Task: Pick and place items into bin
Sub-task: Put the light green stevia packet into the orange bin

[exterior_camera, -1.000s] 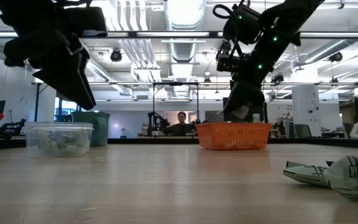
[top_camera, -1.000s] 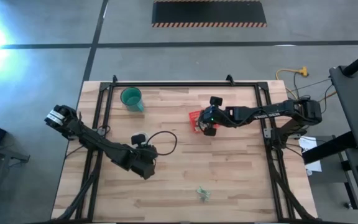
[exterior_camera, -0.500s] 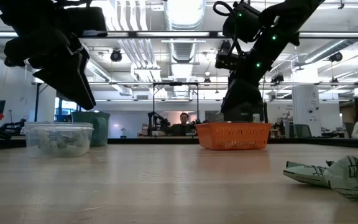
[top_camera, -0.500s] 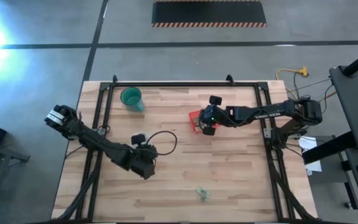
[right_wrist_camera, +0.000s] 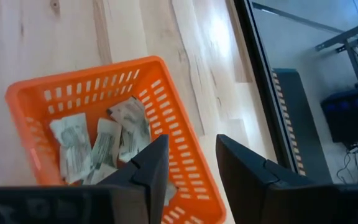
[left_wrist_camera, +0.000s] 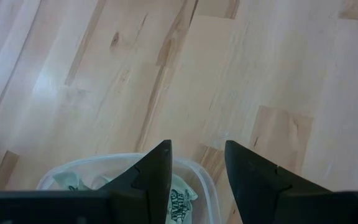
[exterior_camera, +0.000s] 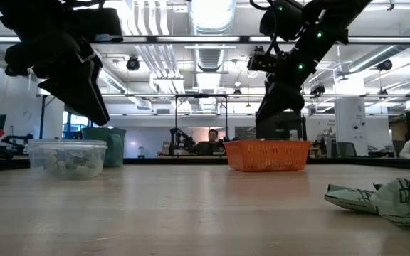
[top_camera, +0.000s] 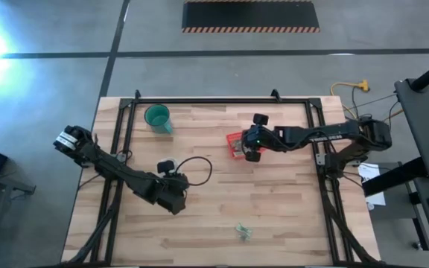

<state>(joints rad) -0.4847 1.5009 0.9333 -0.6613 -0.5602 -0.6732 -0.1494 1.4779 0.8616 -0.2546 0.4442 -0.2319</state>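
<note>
The red bin (top_camera: 233, 139) stands right of the table's middle; in the right wrist view it shows as an orange slotted basket (right_wrist_camera: 86, 78) with several pale green and white items (right_wrist_camera: 104, 146) lying on its floor. My right gripper (right_wrist_camera: 191, 152) hangs open over the bin's near side with nothing between its fingers. A crumpled pale green item (top_camera: 244, 232) lies on the table near the front edge. My left gripper (left_wrist_camera: 197, 155) hangs open left of the middle, above a clear tub (left_wrist_camera: 194, 171) that holds more pale green items (left_wrist_camera: 178, 200).
A teal cup (top_camera: 157, 117) stands at the far left of the wooden table. In the low view the clear tub (exterior_camera: 66, 158) sits in front of the cup. Black rails (top_camera: 214, 100) run along the table's edges. Bare wood lies between the bin and the crumpled item.
My right gripper has opened over the bin. The pale piece that showed at its fingertips a second ago is gone from them. The left arm has kept still.
</note>
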